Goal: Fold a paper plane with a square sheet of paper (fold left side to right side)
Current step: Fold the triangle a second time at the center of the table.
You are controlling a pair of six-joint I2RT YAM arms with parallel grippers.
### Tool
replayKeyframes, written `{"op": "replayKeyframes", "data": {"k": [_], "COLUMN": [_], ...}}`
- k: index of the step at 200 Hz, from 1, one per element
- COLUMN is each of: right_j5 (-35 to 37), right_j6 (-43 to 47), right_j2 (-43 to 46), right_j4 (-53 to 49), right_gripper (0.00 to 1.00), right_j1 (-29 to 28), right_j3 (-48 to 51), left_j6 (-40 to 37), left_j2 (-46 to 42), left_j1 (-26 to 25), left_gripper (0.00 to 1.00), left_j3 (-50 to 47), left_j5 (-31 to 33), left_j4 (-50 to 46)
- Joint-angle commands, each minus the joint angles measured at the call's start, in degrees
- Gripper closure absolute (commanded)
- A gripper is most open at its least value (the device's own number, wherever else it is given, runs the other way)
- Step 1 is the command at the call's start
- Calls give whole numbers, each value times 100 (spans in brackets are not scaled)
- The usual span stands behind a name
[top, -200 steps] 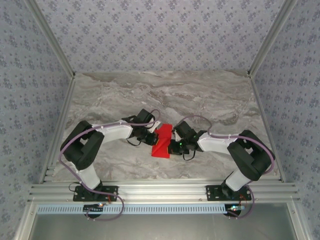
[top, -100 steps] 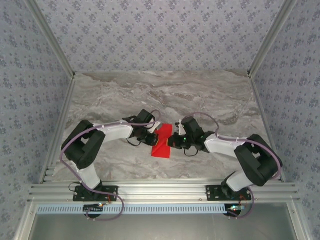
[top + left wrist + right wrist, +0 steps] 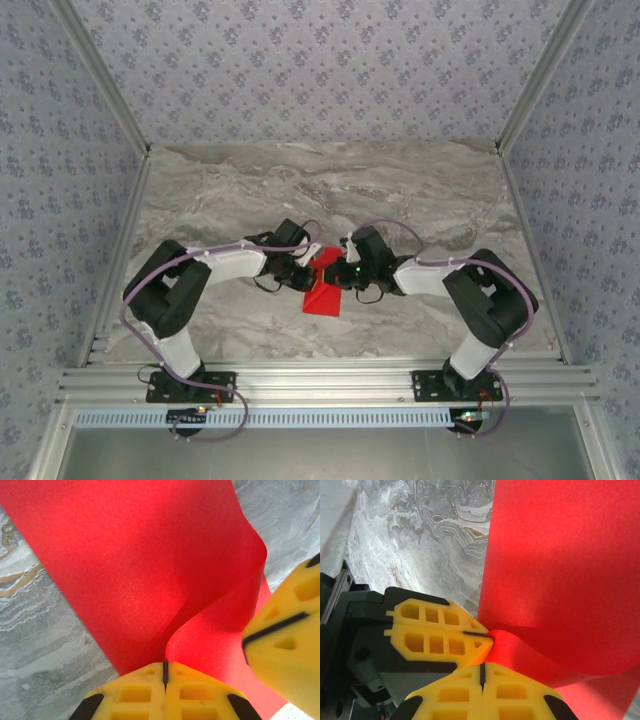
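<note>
The square sheet of paper (image 3: pixel 322 290) lies at the centre of the table (image 3: pixel 430 210), between the two arms, with its near portion flat on the surface and its far portion lifted where the left gripper holds it. The paper is thin, matte and uniformly bright red, with no print. In the left wrist view it forms a smooth, uncreased curl: one broad flap rises from the fingers and bends over to the right, casting a darker red shadow on the layer below. The left gripper (image 3: pixel 165 669) is fully closed. Its yellow fingers, moulded with rectangular recesses, are pressed together along a thin dark seam, and the edge of the sheet enters that seam. The right gripper (image 3: pixel 483 671) is also closed, its fingers of the same yellow ribbed moulding meeting at a hairline seam. The rounded red fold of the sheet passes behind these fingertips, and the sheet is not pinched there. In the right wrist view only the tips of the left gripper are on the paper edge. The table surface is smooth, grey, marble-patterned, with wavy brown and white veins. Grooved aluminium rails (image 3: pixel 320 383) border its near edge.
</note>
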State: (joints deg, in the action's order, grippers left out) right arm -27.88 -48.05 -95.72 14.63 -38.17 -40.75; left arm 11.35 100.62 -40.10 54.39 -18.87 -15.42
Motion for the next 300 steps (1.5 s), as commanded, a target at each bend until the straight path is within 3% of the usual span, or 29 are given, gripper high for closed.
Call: {"op": "replayKeyframes", "data": {"k": [1, 79, 207, 300], "right_j5": [11, 266, 533, 738], "right_j6": [4, 347, 442, 366], "right_j2": [-173, -368, -418, -468], "right_j4": [36, -754, -1039, -1215], "right_gripper": [96, 96, 96, 97], "right_j1": [-49, -134, -146, -141], "right_j3": [-205, -416, -208, -11], "left_j6": [-107, -125, -83, -11], "left_j2": [118, 116, 116, -186], "left_j1": [35, 30, 37, 36], "left_gripper": [97, 97, 96, 89], "left_j3": [85, 101, 159, 181], "left_j5": [-133, -196, -134, 122], "left_j4": [-57, -60, -110, -206]}}
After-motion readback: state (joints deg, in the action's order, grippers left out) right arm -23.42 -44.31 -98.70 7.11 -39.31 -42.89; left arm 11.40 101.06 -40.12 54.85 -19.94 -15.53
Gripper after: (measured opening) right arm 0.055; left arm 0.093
